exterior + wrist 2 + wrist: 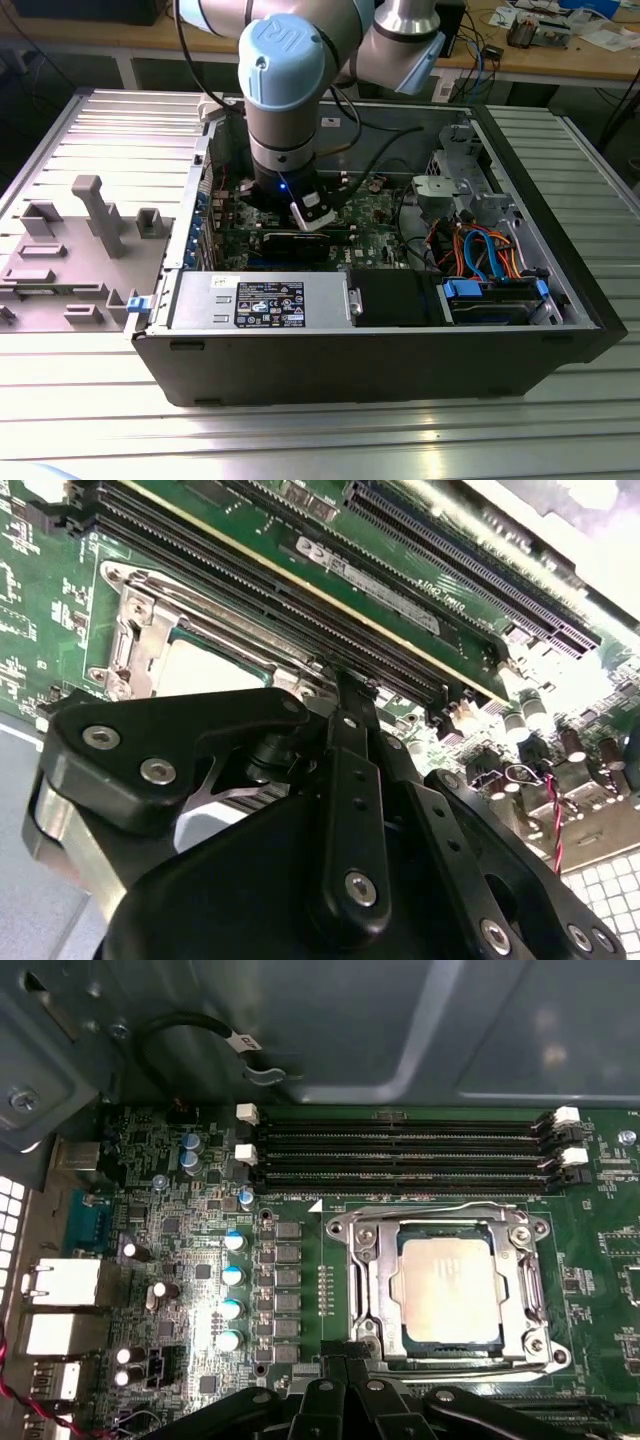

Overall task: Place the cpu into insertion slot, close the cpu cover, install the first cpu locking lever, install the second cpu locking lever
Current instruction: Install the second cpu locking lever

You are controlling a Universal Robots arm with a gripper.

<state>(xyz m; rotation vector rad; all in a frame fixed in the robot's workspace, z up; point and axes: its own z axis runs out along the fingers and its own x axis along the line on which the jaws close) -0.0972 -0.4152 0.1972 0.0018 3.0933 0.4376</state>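
The cpu (pixel 448 1287), a flat silver-grey square chip, lies seated in the insertion slot (pixel 372 1290) on the green motherboard (pixel 300 1260) inside an open computer case (pixel 400 350). The cpu cover (pixel 528 1290), a thin silver metal frame w/ a big window, lies flat over the slot, the chip's top showing through the window. A thin wire lever (pixel 440 1209) runs along the cover's edge on the side toward the memory slots (pixel 400 1150); whether it is latched can't be told. The second wrist view shows the same chip (pixel 200 670) & cover (pixel 140 630) partly hidden behind the gripper.

The gripper (pixel 345 1365) sits just beside the cover's edge, on the side away from the memory slots, close above the board. Its black fingers (pixel 335 1385) stand close together, tips almost meeting, w/ nothing seen between them. In the second wrist view the fingertip (pixel 350 695) reaches down near the cover's corner; whether it touches can't be told.

Outward from the slot: four long black memory slots w/ white clips lie next to the cover. Blue-topped capacitors (pixel 232 1290) stand in a row near the slot's other side.

In the exterior view the arm (pixel 285 90) reaches straight down into the case, gripper (pixel 310 215) low over the board. A power supply (pixel 260 300) fills the case's near wall, coloured cables (pixel 480 250) toward the exterior view's right. A grey fixture tray (pixel 80 250) sits outside the case, on the exterior view's left.
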